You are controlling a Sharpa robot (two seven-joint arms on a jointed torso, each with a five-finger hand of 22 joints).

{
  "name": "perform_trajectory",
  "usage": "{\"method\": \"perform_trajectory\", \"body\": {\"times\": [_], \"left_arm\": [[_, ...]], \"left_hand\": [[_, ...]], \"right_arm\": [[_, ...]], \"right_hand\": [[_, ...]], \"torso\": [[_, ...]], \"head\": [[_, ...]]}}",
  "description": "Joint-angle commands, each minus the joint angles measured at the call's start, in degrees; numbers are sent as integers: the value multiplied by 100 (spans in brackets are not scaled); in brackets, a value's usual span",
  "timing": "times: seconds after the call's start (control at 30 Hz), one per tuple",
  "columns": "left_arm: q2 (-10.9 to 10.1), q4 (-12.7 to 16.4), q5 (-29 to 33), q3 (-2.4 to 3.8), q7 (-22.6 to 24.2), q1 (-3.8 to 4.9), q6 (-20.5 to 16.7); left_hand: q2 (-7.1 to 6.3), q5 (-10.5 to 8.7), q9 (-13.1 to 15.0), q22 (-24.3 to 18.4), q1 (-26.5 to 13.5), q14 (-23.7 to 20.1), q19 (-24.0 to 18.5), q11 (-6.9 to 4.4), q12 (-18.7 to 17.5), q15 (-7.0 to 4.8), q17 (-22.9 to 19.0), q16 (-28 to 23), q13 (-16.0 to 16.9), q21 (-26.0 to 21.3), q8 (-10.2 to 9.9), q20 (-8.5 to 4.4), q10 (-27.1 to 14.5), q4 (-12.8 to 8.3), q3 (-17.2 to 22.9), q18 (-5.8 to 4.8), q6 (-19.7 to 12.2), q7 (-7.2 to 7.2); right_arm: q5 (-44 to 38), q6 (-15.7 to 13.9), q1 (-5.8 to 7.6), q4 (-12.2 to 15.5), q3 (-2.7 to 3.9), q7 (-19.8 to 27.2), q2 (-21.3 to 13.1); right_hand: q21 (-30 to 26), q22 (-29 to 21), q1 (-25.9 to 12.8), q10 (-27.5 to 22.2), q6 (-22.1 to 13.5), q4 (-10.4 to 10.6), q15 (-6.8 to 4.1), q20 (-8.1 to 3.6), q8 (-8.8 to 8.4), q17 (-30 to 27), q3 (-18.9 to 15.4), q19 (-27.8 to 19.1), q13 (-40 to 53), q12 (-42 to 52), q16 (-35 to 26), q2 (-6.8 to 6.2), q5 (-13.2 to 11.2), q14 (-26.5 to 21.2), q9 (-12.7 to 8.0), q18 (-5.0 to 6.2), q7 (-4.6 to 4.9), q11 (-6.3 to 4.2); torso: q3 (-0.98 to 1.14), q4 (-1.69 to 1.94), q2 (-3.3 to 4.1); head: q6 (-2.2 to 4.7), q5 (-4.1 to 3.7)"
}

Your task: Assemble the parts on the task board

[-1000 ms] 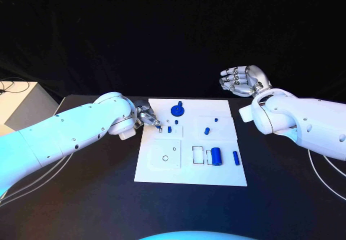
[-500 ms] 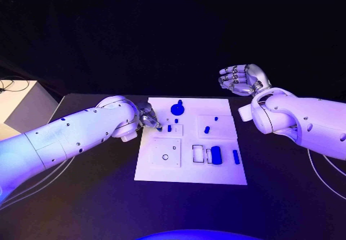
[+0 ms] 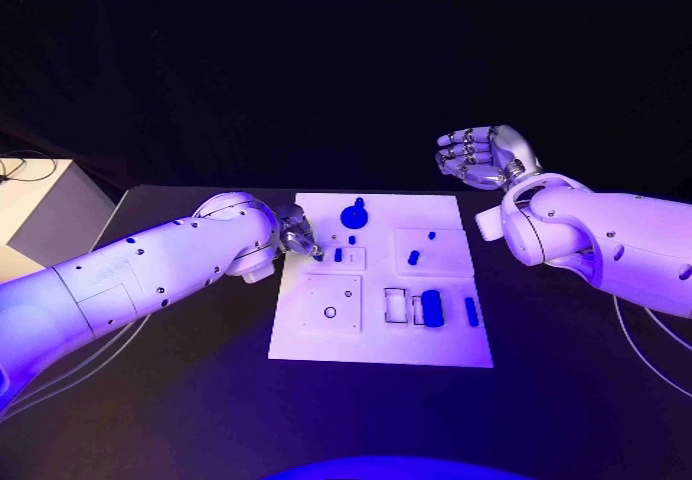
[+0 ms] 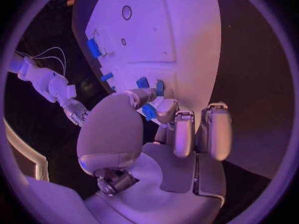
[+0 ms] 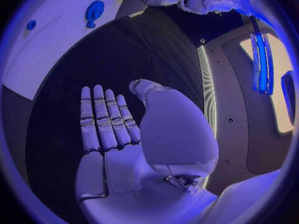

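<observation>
Board (image 3: 378,345): white plate at the table's centre. You find the nearest row closest to you: a plate with a round hole (image 3: 330,313) on the left, then an empty slot (image 3: 395,305), then a large block (image 3: 433,308) and a thin bar (image 3: 472,312) lying flat.
Middle row: a short peg (image 3: 339,256) stands in a raised square beside the left hand; another peg (image 3: 414,258) lies on the right-hand square.
Left hand (image 3: 299,236): fingertips are down at the board's left edge. In the left wrist view you see a small blue part (image 4: 149,111) pinched between thumb and finger, just above the board. Treat this hand as gripping the part; the low, close pose suits seating it in a nearby socket, judging by the task.
Knob (image 3: 355,215): a round blue piece with a stem, at the far edge.
Right hand (image 3: 483,158): raised beyond the board's far right corner, well apart from all parts. Its fingers are extended side by side and it holds nothing. It likely stays clear so the left hand can work.
</observation>
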Motion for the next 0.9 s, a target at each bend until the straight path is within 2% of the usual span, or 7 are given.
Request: {"method": "perform_trajectory", "body": {"times": [0.03,0.47,0.9], "left_arm": [[17,-4,-138,1,58,-5,23],[41,-12,-211,2,54,-5,81],[40,-7,-224,2,42,-5,248]], "left_hand": [[54,19,11,660,-10,586,47,12,-18,-42,1509,19,-6,18,32,-21,35,-879,880,-73,81,-51],[53,16,11,655,-13,586,43,11,-23,-42,1509,19,-13,14,32,-22,33,-881,881,-71,81,-51],[53,6,13,653,-22,586,41,9,-28,-42,1509,19,-18,12,31,-25,36,-891,891,-71,84,-53]], "right_arm": [[9,60,-2,11,2,112,0],[20,95,-4,6,2,106,9],[21,149,-8,-3,2,92,12]], "right_hand": [[-12,-13,-29,40,49,-31,17,29,-42,-15,-4,0,0,-25,-33,30,33,12,-10,62,414,17],[-12,-29,-43,49,55,-28,19,30,-46,-28,-5,2,0,-39,-40,33,42,18,-16,62,417,19],[-12,-40,-51,55,59,-25,19,30,-48,-36,-6,2,0,-46,-45,34,47,22,-20,61,419,20]], "torso": [[0,-4,1],[4,5,-2],[-2,2,2]], "head": [[-6,-4],[-27,-5],[-52,-8]]}}
